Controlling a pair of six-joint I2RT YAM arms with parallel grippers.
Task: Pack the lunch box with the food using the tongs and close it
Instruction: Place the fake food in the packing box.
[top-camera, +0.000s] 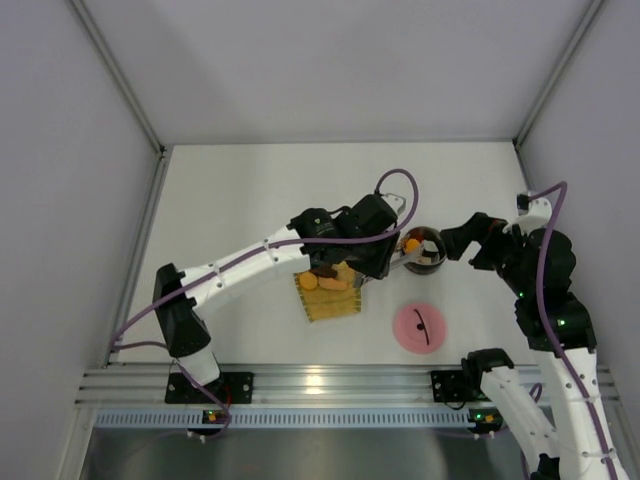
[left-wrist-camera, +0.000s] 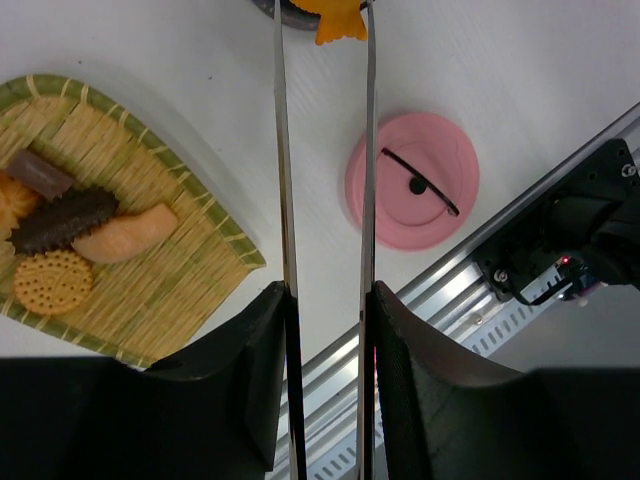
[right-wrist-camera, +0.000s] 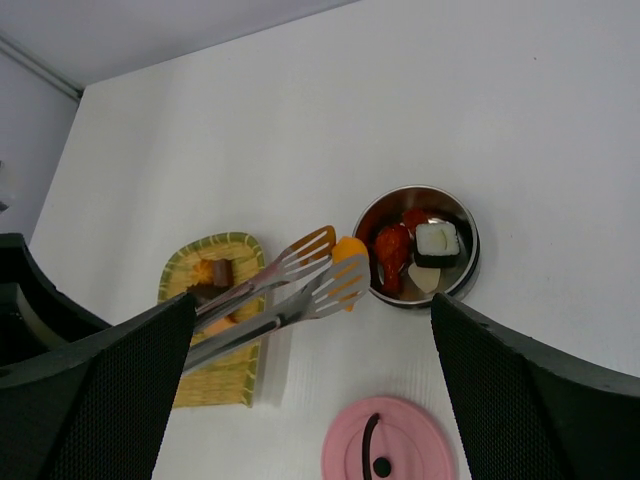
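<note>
While the left end effector (left-wrist-camera: 328, 295) clamps one pair of tongs (left-wrist-camera: 283, 180) pinching one orange piece (left-wrist-camera: 338, 22), the right end effector (right-wrist-camera: 312, 300) gapes.

Your top camera looked down from above and behind the arms, far enough off to take in the whole table (top-camera: 230, 200), with the bases at 6 o'clock. Your left wrist camera sat close behind the left gripper (left-wrist-camera: 328, 295), facing along the tongs (left-wrist-camera: 283, 150), with the tray (left-wrist-camera: 150, 290) at 9 o'clock and the lid (left-wrist-camera: 413, 180) at 2 o'clock. Your right wrist camera stood farther off behind the right gripper (right-wrist-camera: 312, 300), looking down on the pot (right-wrist-camera: 440, 203) just right of centre. All three views shared tray, lid and tongs.
</note>
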